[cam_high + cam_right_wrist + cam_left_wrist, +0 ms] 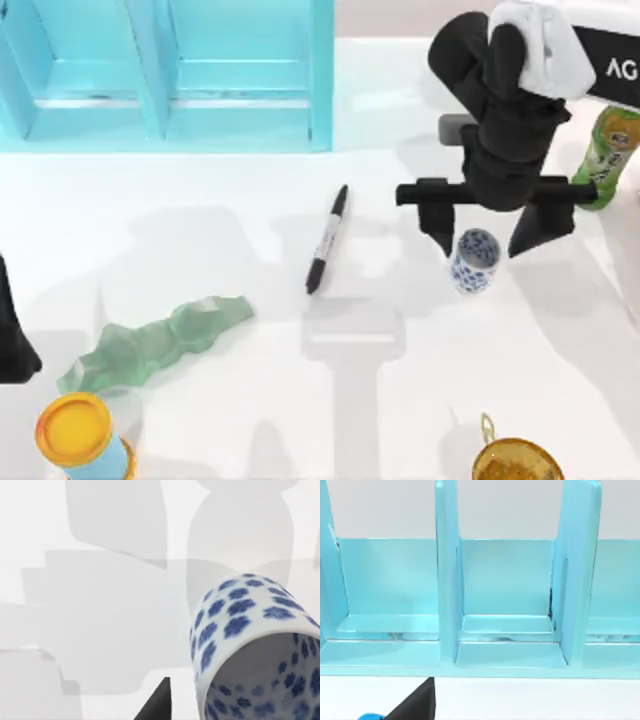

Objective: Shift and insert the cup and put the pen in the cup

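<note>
The cup (474, 260) is small, round and white with blue flowers, smooth like china. It stands on the white table (300, 400), right of the middle. The right gripper (486, 232) hangs over it with its black fingers spread wide, one on each side, not touching. The pen (327, 238) is thin and black with a white band. It lies flat to the left of the cup. A green bottle (608, 155) stands to the right of the right gripper. A blue shelf (165, 75) with walls is at the back. A bumpy green lump (155, 345), a yellow-topped tube (80, 435) and a gold trophy (515, 460) sit near the front. The left arm (12, 335) is parked at the left edge.
</note>
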Action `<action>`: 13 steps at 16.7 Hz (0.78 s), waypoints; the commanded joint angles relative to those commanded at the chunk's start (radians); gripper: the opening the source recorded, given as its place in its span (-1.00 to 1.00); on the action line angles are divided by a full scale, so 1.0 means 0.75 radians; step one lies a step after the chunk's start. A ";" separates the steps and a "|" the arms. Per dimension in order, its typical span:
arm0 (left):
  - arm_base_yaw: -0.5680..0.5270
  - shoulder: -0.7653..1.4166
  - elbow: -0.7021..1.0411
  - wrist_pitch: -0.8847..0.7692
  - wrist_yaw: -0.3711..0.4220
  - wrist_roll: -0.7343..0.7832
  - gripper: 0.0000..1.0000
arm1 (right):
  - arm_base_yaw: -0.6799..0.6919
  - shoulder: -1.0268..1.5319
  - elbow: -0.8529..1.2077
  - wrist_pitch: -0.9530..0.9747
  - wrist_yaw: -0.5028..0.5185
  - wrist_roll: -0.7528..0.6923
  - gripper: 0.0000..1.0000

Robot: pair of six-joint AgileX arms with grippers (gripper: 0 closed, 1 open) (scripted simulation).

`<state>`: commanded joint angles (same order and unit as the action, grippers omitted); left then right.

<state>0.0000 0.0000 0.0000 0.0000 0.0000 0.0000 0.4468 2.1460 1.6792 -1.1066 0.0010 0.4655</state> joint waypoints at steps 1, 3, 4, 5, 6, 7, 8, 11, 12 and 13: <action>0.000 0.000 0.000 0.000 0.000 0.000 1.00 | 0.000 0.000 0.000 0.000 0.000 0.000 0.96; 0.000 0.000 0.000 0.000 0.000 0.000 1.00 | 0.000 0.000 0.000 0.000 0.000 0.000 1.00; 0.000 0.000 0.000 0.000 0.000 0.000 1.00 | 0.000 0.000 0.000 0.000 0.000 0.000 1.00; 0.000 0.000 0.000 0.000 0.000 0.000 1.00 | 0.000 0.000 0.000 0.000 0.000 0.000 1.00; 0.000 0.000 0.000 0.000 0.000 0.000 1.00 | 0.000 0.000 0.000 0.000 0.000 0.000 1.00; 0.000 0.000 0.000 0.000 0.000 0.000 1.00 | 0.000 0.000 0.000 0.000 0.000 0.000 1.00; 0.000 0.000 0.000 0.000 0.000 0.000 1.00 | 0.000 0.000 0.000 0.000 0.000 0.000 1.00; 0.000 0.000 0.000 0.000 0.000 0.000 1.00 | -0.002 0.001 0.004 -0.003 0.000 0.000 1.00; 0.000 0.000 0.000 0.000 0.000 0.000 1.00 | -0.002 0.007 0.020 -0.020 0.000 0.001 1.00; 0.000 0.000 0.000 0.000 0.000 0.000 1.00 | -0.001 0.015 0.051 -0.050 -0.001 0.001 1.00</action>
<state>0.0000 0.0000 0.0000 0.0000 0.0000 0.0000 0.4458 2.1574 1.7174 -1.1439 0.0005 0.4663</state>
